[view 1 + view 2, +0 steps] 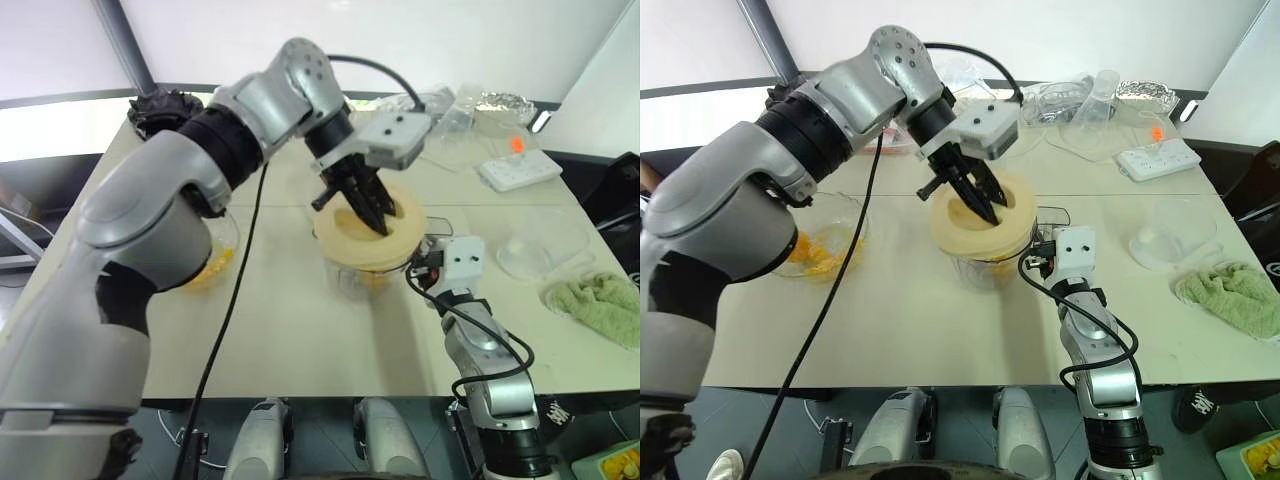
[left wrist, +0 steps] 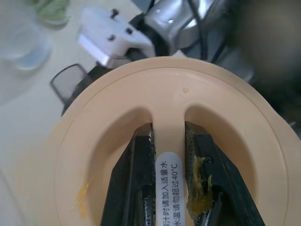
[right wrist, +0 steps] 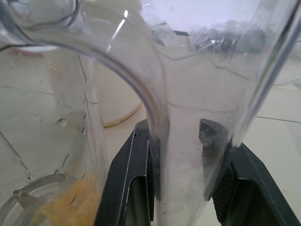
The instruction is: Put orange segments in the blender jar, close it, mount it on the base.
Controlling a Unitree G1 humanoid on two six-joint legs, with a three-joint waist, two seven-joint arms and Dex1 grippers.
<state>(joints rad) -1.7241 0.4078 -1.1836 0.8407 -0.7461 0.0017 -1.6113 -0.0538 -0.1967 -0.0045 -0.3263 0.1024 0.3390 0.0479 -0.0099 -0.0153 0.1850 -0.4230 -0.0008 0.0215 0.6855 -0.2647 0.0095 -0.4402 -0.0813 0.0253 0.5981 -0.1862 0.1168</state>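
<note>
closing step: left end effector point(image 1: 358, 206) pinches the lid point(image 1: 366, 238)'s ridge, mid frame, over the blender jar point(image 1: 985, 268); right end effector point(image 3: 181, 155) clamps its handle point(image 3: 186, 117). next: seat it squarely.

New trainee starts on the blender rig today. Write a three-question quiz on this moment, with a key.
1. True or false: the left gripper pinches the raised ridge on the cream lid.
2. What does the right gripper hold? A) the green cloth B) the handle of the blender jar C) the power strip
3. Where do loose orange segments lie outside the jar?

Key:
1. True; a finger sits on each side of the ridge, with the lid over the jar's mouth.
2. B.
3. In the glass bowl, on the robot's left.
</note>
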